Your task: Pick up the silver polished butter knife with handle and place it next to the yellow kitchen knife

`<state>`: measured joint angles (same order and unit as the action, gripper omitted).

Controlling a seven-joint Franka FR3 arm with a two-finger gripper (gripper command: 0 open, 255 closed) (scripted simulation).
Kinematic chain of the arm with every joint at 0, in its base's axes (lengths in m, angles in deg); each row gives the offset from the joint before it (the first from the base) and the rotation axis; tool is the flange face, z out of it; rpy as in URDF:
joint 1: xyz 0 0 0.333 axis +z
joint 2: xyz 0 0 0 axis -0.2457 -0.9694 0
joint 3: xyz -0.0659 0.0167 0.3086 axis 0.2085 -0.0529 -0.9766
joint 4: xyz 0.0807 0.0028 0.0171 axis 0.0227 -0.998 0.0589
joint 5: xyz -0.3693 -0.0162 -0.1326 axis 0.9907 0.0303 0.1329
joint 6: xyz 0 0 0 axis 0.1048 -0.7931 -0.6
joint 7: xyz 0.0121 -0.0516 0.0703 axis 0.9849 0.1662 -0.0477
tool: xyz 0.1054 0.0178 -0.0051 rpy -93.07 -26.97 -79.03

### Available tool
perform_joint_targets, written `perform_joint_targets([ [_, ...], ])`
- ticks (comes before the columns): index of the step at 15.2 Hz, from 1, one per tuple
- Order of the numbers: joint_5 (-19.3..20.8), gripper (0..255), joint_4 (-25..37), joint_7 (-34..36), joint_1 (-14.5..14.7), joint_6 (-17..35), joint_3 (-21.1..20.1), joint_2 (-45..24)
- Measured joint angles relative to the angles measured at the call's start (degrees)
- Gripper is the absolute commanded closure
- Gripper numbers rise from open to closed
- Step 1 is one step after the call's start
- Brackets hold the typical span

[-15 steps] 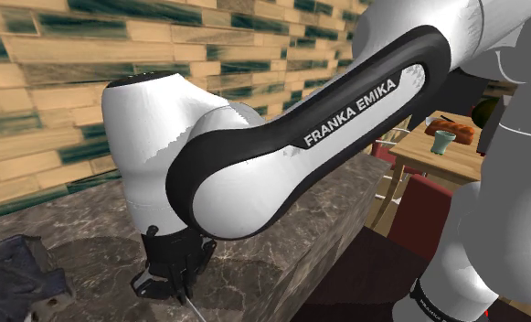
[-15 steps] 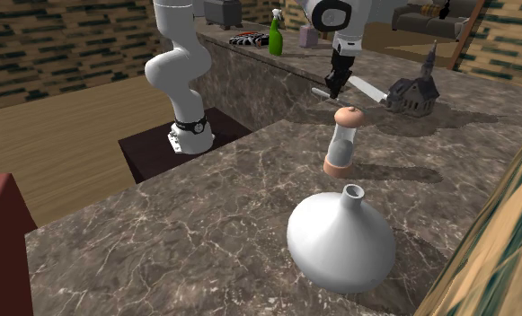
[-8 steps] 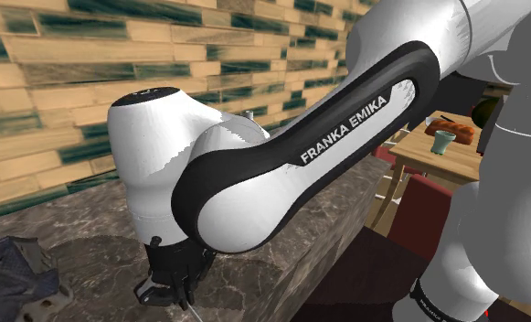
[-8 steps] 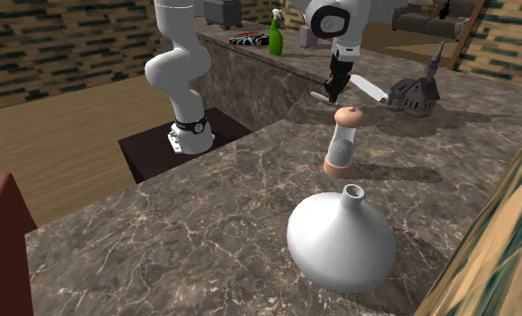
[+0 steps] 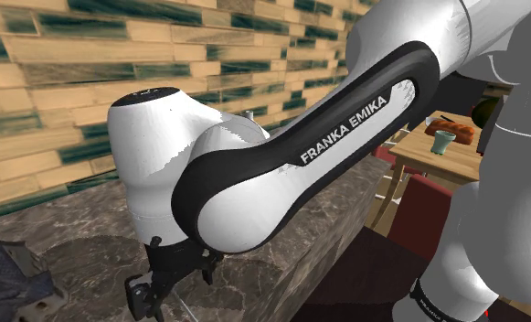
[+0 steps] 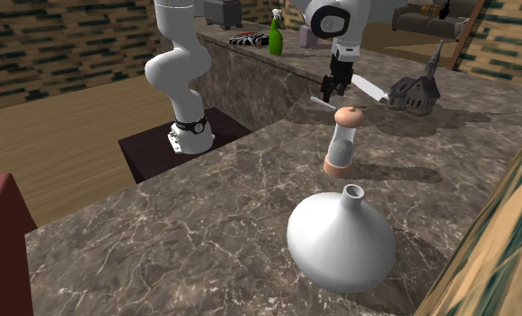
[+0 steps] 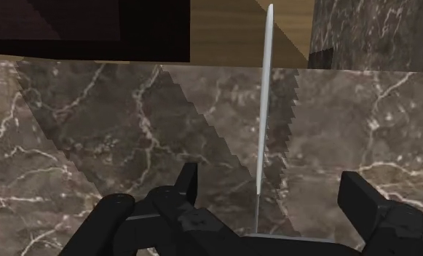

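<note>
Seen edge-on, the butter knife (image 7: 262, 109) is a thin silver strip between the fingers of my open gripper (image 7: 271, 182). Neither finger (image 7: 186, 183) touches it. In the second exterior view the gripper (image 6: 327, 90) hangs just over the marble counter (image 6: 205, 224), with the butter knife (image 6: 320, 101) a pale sliver right under it. The kitchen knife (image 6: 368, 86), drawn with a pale whitish blade, lies on the counter just to that view's right of the gripper. In the shoulder view the gripper (image 5: 167, 288) sits low under the arm's big elbow, fingers spread.
A dark model church (image 6: 416, 90) stands beyond the kitchen knife, and its edge (image 5: 7, 274) shows at the shoulder view's left. An hourglass-like shaker (image 6: 342, 142) and a white flask-shaped vase (image 6: 341, 238) stand nearer the second camera. A green spray bottle (image 6: 275, 36) stands behind.
The fingers have spread apart and let go of the butter knife. A second ago the arm sank a little toward the counter; since then it has stayed put.
</note>
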<state>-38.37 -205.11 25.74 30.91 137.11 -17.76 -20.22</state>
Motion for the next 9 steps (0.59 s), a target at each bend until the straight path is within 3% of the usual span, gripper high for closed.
perform_joint_targets([
  [6,-1.89,0,3.8,-1.36,-0.54,-6.11,-0.16,2.87],
  [9,-2.13,0,4.12,-1.52,-0.58,-6.78,-0.17,3.23],
])
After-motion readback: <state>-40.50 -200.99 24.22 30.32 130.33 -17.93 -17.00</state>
